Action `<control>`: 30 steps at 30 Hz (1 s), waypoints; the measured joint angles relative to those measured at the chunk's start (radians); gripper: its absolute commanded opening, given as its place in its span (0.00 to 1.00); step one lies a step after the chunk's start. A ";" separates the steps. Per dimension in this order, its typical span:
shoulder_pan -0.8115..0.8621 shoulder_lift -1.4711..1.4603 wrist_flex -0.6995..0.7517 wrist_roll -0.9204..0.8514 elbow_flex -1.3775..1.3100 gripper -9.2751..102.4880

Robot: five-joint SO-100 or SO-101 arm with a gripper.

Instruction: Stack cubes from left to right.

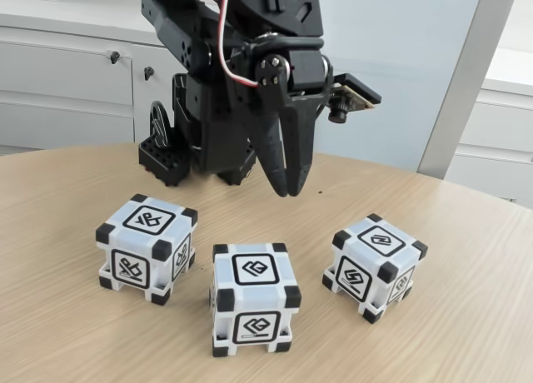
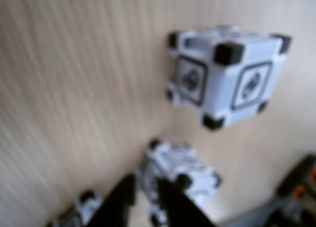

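**Three cubes wait below the fingers**

While the wooden table (image 1: pixel 466 316) spreads beneath, the gripper (image 1: pixel 287 187) hangs fingers together, gripping nothing; middle cube (image 1: pixel 254 298) sits below its tips, left cube (image 1: pixel 146 246) and right cube (image 1: pixel 374 266) flanking, all apart.

A round-edged table (image 1: pixel 466 316) of pale wood with a fine straight grain carries the scene in the fixed view, its far edge curving from the left side down towards the right. The same grain runs in blurred stripes in the wrist view. Behind the far edge stand white cabinets (image 1: pixel 67 83) with dark knobs (image 1: pixel 114 57), a pale blue-grey wall panel (image 1: pixel 400 67) and a slanted light-grey post (image 1: pixel 470 83)
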 measured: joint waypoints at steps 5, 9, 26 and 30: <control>0.078 0.002 0.000 0.029 0.037 0.08; 0.091 0.002 0.000 0.031 0.040 0.08; 0.083 0.005 0.000 0.031 0.041 0.08; 0.083 0.005 0.000 0.031 0.041 0.08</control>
